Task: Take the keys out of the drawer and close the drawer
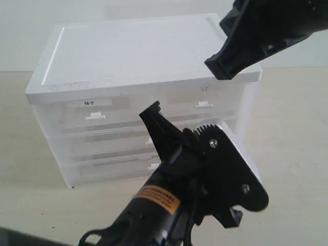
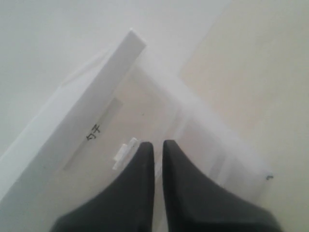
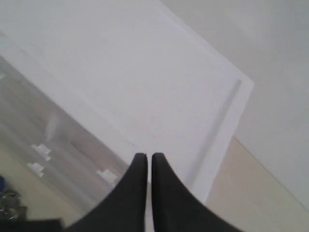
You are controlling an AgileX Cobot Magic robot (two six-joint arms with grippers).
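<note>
Filling the foreground of the exterior view, the left arm reaches up from the near edge. The left claw [image 2: 158,144] has its two black fingers drawn together to a thin slit, with nothing between them. The tips sit just beside the small white tab handle [image 2: 124,153] of the drawer [image 1: 205,108], the right-hand half-width one at the top of the cabinet [image 1: 133,51], under its faint label [image 2: 92,133]. Pointed tips held close like this suit a nudge on the front rather than a grip. The drawer front looks flush with its neighbour, so I judge it shut or very nearly (the wrist view cannot settle a last sliver). The keys [image 3: 7,204] show only at the edge of the right wrist view, a grey glint beside a bit of blue fob [image 3: 2,185]. They appear to lie on the tabletop [image 1: 292,154] in front of the cabinet, out of the drawer. Farther back, the right claw [image 3: 148,155], fingers likewise pressed near together and empty, hangs above the cabinet's white top, clear of the left arm's work
</note>
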